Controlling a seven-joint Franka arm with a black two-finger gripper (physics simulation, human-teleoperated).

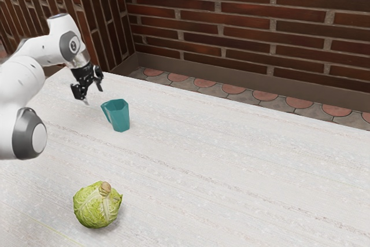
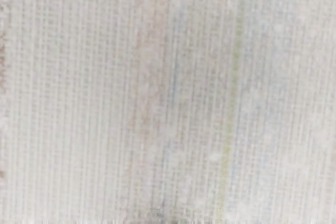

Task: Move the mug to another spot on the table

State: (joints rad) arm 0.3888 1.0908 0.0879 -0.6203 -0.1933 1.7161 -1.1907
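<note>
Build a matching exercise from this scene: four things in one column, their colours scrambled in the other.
Things:
1. mug
2. cabbage
3. fingers
4. brick wall

Colours:
a. green
b. black
c. teal
d. red-brown

Pairs: 1-c, 2-a, 3-b, 4-d

Teal mug, my black gripper, a whitish table.
Upper left of the frame, my arm is white with grey joint caps. At lower left, the cabbage is yellow-green with paler veins and a tan stalk. The table carries fine grey grain lines, and in the wrist view its surface shows faint pink, blue and green streaks. Across the top, the wall is red-brown brick with light mortar. The floor tiles beneath alternate terracotta scallops and grey.
</note>
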